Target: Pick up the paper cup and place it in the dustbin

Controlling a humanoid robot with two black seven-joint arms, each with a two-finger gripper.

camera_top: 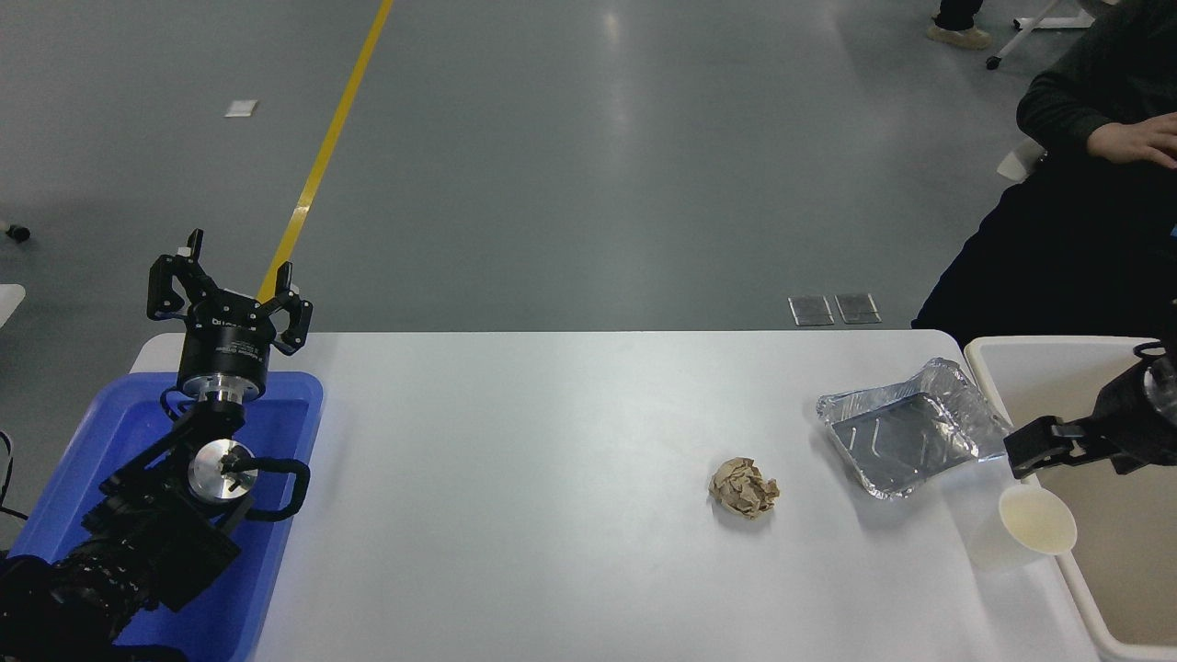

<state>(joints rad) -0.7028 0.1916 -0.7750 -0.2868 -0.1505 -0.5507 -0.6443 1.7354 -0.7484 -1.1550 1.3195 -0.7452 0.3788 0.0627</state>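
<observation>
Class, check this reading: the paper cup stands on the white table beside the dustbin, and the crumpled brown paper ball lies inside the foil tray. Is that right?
Not quite. The head view shows the crumpled brown paper ball lying on the bare white table, apart from the foil tray and to its left. The rest holds: the paper cup stands beside the dustbin.

Right pincer (1032, 450) mostly cut off, dustbin (1011, 354) cropped
</observation>
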